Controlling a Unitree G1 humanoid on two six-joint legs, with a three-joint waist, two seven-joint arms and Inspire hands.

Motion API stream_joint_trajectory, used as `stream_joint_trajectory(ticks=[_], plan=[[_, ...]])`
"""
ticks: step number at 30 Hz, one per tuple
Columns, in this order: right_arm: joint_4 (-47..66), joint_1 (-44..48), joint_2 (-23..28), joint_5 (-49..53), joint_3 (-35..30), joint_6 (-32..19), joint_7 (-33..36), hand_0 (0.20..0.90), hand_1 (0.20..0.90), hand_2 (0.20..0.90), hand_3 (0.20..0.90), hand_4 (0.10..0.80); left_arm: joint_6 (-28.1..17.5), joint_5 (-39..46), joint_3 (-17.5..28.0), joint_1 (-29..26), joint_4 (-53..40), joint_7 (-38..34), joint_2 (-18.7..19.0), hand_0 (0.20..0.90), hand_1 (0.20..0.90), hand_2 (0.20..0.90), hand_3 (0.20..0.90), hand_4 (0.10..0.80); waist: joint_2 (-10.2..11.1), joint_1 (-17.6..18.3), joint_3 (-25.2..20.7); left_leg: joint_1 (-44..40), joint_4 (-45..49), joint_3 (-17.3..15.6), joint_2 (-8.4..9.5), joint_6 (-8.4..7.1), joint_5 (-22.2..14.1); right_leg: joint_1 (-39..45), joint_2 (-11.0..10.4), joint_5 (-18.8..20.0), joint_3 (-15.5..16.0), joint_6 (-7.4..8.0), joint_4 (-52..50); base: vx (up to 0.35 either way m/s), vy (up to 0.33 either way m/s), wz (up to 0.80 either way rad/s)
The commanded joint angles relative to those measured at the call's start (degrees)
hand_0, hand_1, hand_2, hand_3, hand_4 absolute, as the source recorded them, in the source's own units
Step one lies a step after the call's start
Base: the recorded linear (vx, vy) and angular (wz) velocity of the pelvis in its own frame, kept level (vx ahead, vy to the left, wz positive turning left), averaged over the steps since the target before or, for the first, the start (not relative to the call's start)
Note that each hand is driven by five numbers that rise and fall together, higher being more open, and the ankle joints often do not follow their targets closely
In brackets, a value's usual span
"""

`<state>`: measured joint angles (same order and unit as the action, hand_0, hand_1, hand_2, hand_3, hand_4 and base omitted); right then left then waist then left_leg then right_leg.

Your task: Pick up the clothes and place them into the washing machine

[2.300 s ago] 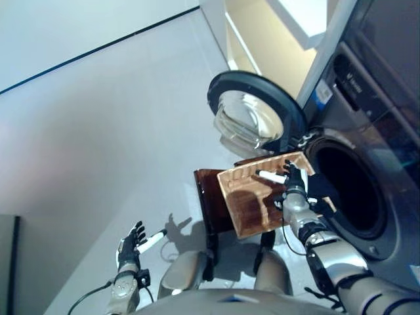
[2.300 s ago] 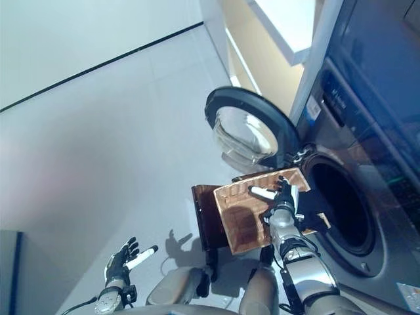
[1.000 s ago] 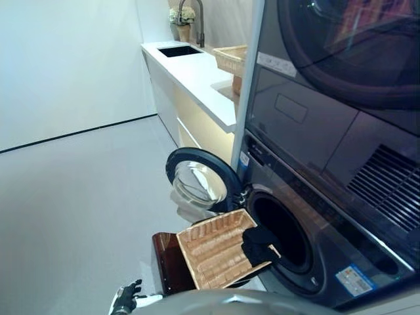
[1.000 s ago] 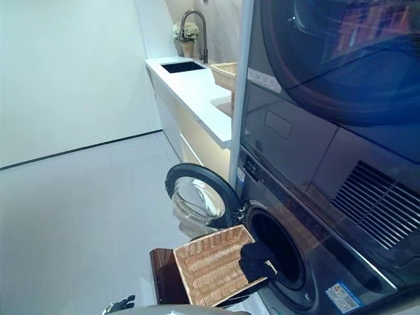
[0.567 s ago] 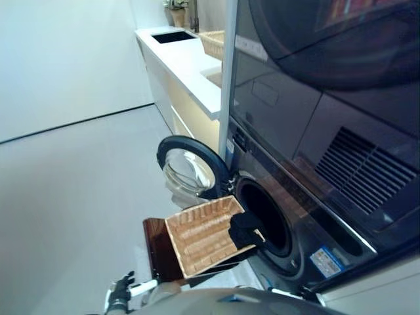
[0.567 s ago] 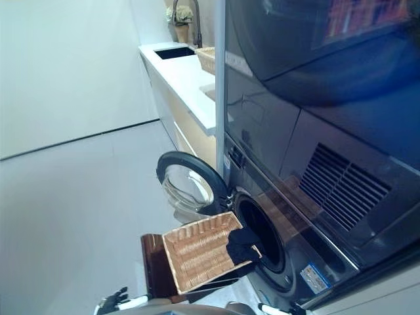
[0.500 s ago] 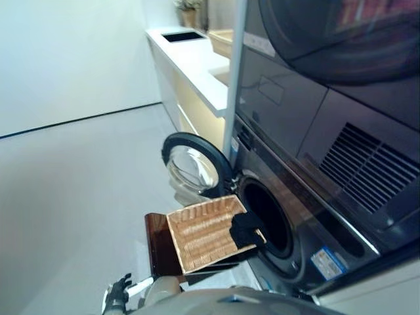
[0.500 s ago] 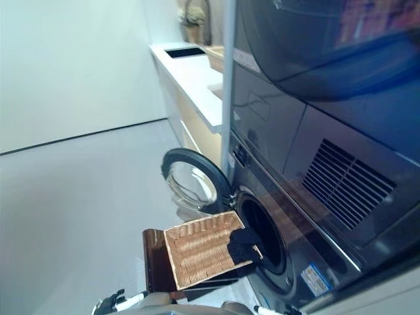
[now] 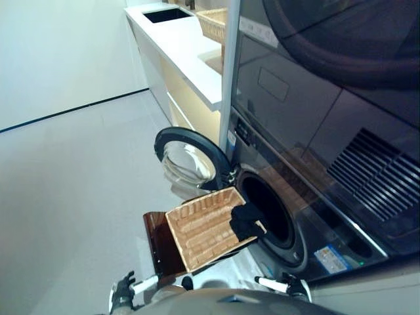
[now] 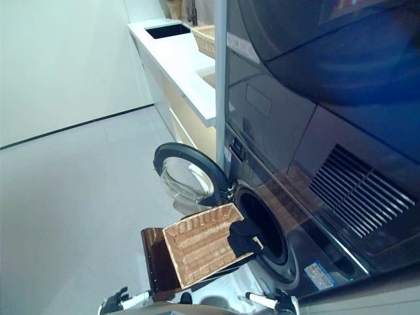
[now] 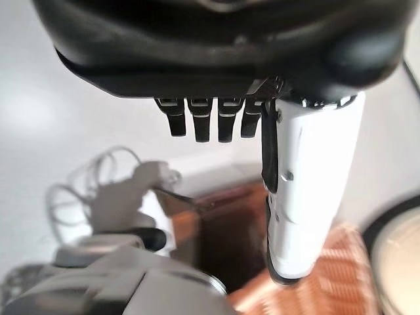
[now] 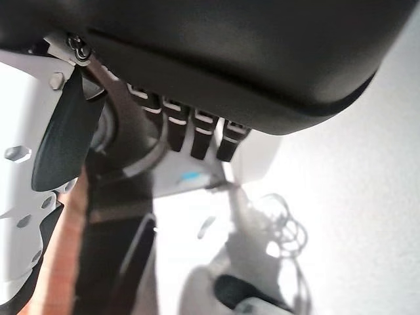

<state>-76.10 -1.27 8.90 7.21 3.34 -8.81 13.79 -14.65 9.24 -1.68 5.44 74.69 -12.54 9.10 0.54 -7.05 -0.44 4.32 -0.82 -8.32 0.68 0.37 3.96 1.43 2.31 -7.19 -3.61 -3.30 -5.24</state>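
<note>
A: Which step is this?

B: Nearly the last, I judge. The basket (image 9: 202, 226) at lower centre looks empty. A dark cloth (image 9: 246, 221) hangs at its right edge, against the mouth of the washer (image 9: 272, 216); the door (image 9: 186, 161) stands open.

A: And the hands?

B: Both low at the bottom edge, well apart from the cloth. The left hand (image 11: 216, 118) and the right hand (image 12: 190, 134) have straight, relaxed fingers, holding nothing.

A: Next move?

B: Probably a reach to push the cloth fully in.

A: Anything unclear?

B: The drum's inside is dark. I cannot tell how far in the cloth sits.
</note>
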Motion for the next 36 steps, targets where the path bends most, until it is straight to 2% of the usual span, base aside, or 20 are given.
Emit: stream_joint_trajectory(ticks=[1,2,3,5,6,7,9,10,11,14,16,18,20,24,27,32,33,34,36], plan=[[2.23,0.85,0.49,-0.17,1.18,-2.37,0.44,0.9,0.9,0.9,0.9,0.8,-3.04,0.42,0.35,-2.45,0.13,-1.11,1.61,0.9,0.9,0.9,0.9,0.8,1.56,-0.64,-4.04,4.5,-2.04,-1.42,4.07,2.12,3.64,4.75,-4.91,5.34,4.8,9.52,-11.29,0.065,0.093,-0.23],[2.53,1.44,0.35,-0.3,1.74,-2.41,0.09,0.9,0.9,0.9,0.9,0.8,-2.81,0.17,0.32,-2.62,0.0,-0.87,2.13,0.9,0.9,0.9,0.9,0.8,1.61,-0.14,-2.69,2.88,-1.69,-0.37,4.19,3.09,2.49,1.29,-4.51,10.35,5.02,10.84,-20.25,0.105,0.111,-0.28],[2.42,1.97,0.34,-1.36,2.43,-2.27,0.25,0.9,0.9,0.9,0.9,0.8,-2.58,-0.53,0.3,-2.86,0.07,-0.57,2.5,0.9,0.9,0.9,0.9,0.8,1.5,0.27,-1.87,1.94,-1.45,0.48,4.07,3.55,2.01,-0.3,-4.34,12.1,5.2,11.07,-24.0,0.064,0.077,-0.19],[2.43,2.55,0.41,-2.23,3.27,-2.16,0.43,0.9,0.9,0.9,0.9,0.8,-2.43,-1.01,0.09,-2.89,-0.09,-0.41,2.83,0.9,0.9,0.9,0.9,0.8,1.08,0.63,-1.06,1.12,-1.28,1.47,3.86,3.93,1.74,-1.77,-4.02,12.6,5.37,10.86,-27.21,0.089,0.042,0.29],[3.41,3.18,0.45,-3.42,4.47,-2.02,0.46,0.9,0.9,0.9,0.9,0.8,-2.54,-1.94,-0.59,-2.97,-0.64,-0.29,3.45,0.9,0.9,0.9,0.9,0.8,0.25,1.01,-0.14,-0.25,-1.31,3.25,3.19,4.26,1.37,-4.8,-3.9,11.51,6.22,9.74,-31.8,0.154,0.06,0.49],[4.51,3.53,0.52,-4.37,5.23,-1.98,0.71,0.9,0.9,0.9,0.9,0.8,-2.74,-2.37,-1.06,-2.94,-1.09,-0.32,3.75,0.9,0.9,0.9,0.9,0.8,-0.04,0.98,0.06,-0.81,-1.49,3.78,2.94,4.33,1.15,-6.12,-5.05,10.12,7.68,8.97,-31.6,0.157,0.043,0.47],[6.17,3.96,0.7,-5.7,6.59,-1.89,0.65,0.9,0.9,0.9,0.9,0.8,-3.11,-2.51,-1.88,-3.17,-1.84,-0.7,4.05,0.9,0.9,0.9,0.9,0.8,-0.71,0.88,0.27,-2.15,-1.85,5.55,2.25,3.73,0.54,-8.28,-8.18,6.0,10.51,7.23,-27.06,0.119,-0.044,0.6],[6.64,4.42,0.86,-6.53,7.21,-1.74,0.45,0.9,0.9,0.9,0.9,0.8,-3.4,-2.41,-2.24,-3.39,-2.07,-0.83,3.97,0.9,0.9,0.9,0.9,0.8,-0.94,0.79,0.42,-2.78,-2.02,6.55,1.89,3.2,-0.01,-8.93,-9.86,4.77,11.74,6.78,-23.58,0.118,-0.112,0.56],[6.94,4.93,1.14,-6.97,7.55,-1.69,0.49,0.9,0.9,0.9,0.9,0.8,-3.66,-2.13,-2.69,-3.58,-2.2,-0.95,3.81,0.9,0.9,0.9,0.9,0.8,-0.72,0.81,0.65,-3.11,-2.01,7.32,2.01,2.63,-0.65,-9.58,-11.32,5.12,12.29,6.92,-18.34,0.113,-0.149,0.35],[9.21,7.23,2.16,-10.35,9.71,-0.77,0.58,0.9,0.9,0.9,0.9,0.8,-4.66,0.21,-2.5,-3.76,-3.32,-2.11,3.63,0.9,0.9,0.9,0.9,0.8,1.46,0.67,1.63,-5.19,-3.34,8.16,2.37,0.77,-2.35,-10.52,-15.34,13.1,13.75,10.08,-1.29,0.12,-0.195,0.26],[10.31,8.0,2.2,-10.93,10.5,-0.4,0.49,0.9,0.9,0.9,0.9,0.8,-5.0,0.93,-2.68,-3.74,-3.84,-2.37,3.7,0.9,0.9,0.9,0.9,0.8,3.1,0.67,1.95,-5.54,-3.51,8.8,2.4,0.12,-2.82,-8.69,-14.92,14.96,10.73,11.04,1.86,0.072,-0.139,0.28],[10.3,8.01,2.19,-10.93,10.5,-0.41,0.5,0.9,0.9,0.9,0.9,0.8,-5.0,0.93,-2.68,-3.74,-3.84,-2.37,3.71,0.9,0.9,0.9,0.9,0.8,3.1,0.62,2.02,-5.63,-3.52,8.76,2.4,0.12,-2.85,-8.61,-14.9,14.95,10.69,11.05,1.87,0.054,-0.091,0.49],[8.43,7.89,1.98,-11.98,10.96,-0.09,0.65,0.9,0.9,0.9,0.9,0.8,-4.8,0.99,-2.55,-3.02,-4.0,-2.76,3.47,0.9,0.9,0.9,0.9,0.8,4.76,-0.31,1.01,-5.64,-3.58,9.9,1.24,-0.89,-3.24,-6.57,-14.28,14.8,12.64,11.51,3.05,0.147,-0.207,0.73],[6.19,8.03,2.59,-13.22,11.25,-0.2,0.75,0.9,0.9,0.9,0.9,0.8,-4.6,-1.04,-3.39,-2.45,-4.66,-1.93,3.21,0.9,0.9,0.9,0.9,0.8,5.68,-0.74,0.07,-3.82,-1.91,11.79,-0.1,-2.1,-3.63,-3.82,-13.92,13.81,18.14,11.35,4.63,0.099,-0.149,0.65],[4.91,8.76,3.26,-14.0,10.64,-0.03,1.91,0.9,0.9,0.9,0.9,0.8,-4.04,-2.36,-3.95,-3.09,-4.34,-1.81,3.29,0.9,0.9,0.9,0.9,0.8,5.79,-0.33,-0.09,-1.8,-1.54,8.06,-1.19,-2.1,-3.08,-3.27,-14.66,13.35,21.93,11.75,4.79,0.021,-0.05,0.6],[6.61,14.12,4.45,-16.99,14.52,0.05,3.21,0.9,0.9,0.9,0.9,0.8,-5.12,-2.42,-4.9,-3.26,-6.96,-2.98,3.55,0.9,0.9,0.9,0.9,0.8,4.96,-0.68,0.67,0.0,-2.06,5.67,-1.66,-2.09,-2.72,-6.91,-14.03,13.0,19.95,11.37,3.75,-0.055,0.005,0.02],[7.29,17.75,4.89,-18.81,17.53,0.19,3.97,0.9,0.9,0.9,0.9,0.8,-6.28,-1.12,-5.65,-4.47,-10.48,-4.25,3.98,0.9,0.9,0.9,0.9,0.8,4.54,-0.96,3.14,2.29,-1.43,5.51,-1.7,-2.07,-2.42,-10.26,-14.16,13.15,18.96,11.13,2.48,-0.163,0.012,-0.31],[7.25,17.82,4.88,-18.81,17.53,0.18,3.97,0.9,0.9,0.9,0.9,0.8,-6.25,-1.13,-5.62,-4.51,-10.5,-4.26,3.97,0.9,0.9,0.9,0.9,0.8,4.56,-0.98,3.09,2.43,-1.35,5.46,-1.7,-2.06,-2.45,-10.46,-14.17,13.11,18.89,11.12,2.35,-0.314,0.016,-0.33],[9.81,22.41,5.81,-21.05,21.29,0.43,4.95,0.9,0.9,0.9,0.9,0.8,-8.07,1.27,-6.38,-6.69,-16.13,-6.18,4.73,0.9,0.9,0.9,0.9,0.8,4.14,-1.34,7.0,6.49,0.59,5.24,-1.81,-1.97,-2.03,-15.29,-14.4,13.29,17.81,10.56,-0.14,-0.322,0.001,-0.09]])
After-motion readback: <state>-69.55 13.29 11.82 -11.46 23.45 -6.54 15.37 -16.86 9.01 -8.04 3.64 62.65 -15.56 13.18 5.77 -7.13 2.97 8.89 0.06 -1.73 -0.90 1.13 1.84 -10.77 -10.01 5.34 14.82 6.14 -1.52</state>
